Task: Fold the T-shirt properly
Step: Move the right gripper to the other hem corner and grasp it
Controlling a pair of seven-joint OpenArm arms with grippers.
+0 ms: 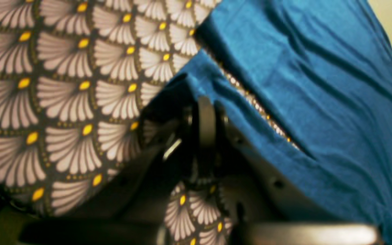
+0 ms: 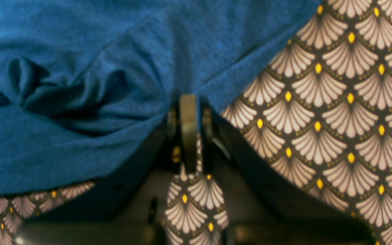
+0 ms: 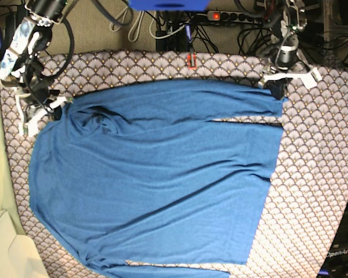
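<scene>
The blue T-shirt [image 3: 156, 174] looked soft and floppy. Both the left end effector [image 1: 207, 114] and the right end effector [image 2: 188, 112] were clenched on its top edge corners.

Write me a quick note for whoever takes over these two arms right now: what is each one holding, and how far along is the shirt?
Left gripper: shut on the T-shirt, at the sleeve's end.
Right gripper: shut on the T-shirt's edge, where the cloth bunches beside it.
T-shirt: spread nearly flat on the patterned tablecloth, one sleeve laid along the body's far edge.
Done: both corners gripped.
Left: every fold; none shows yet. Probably lift both grips together and carry that edge over the body.
</scene>
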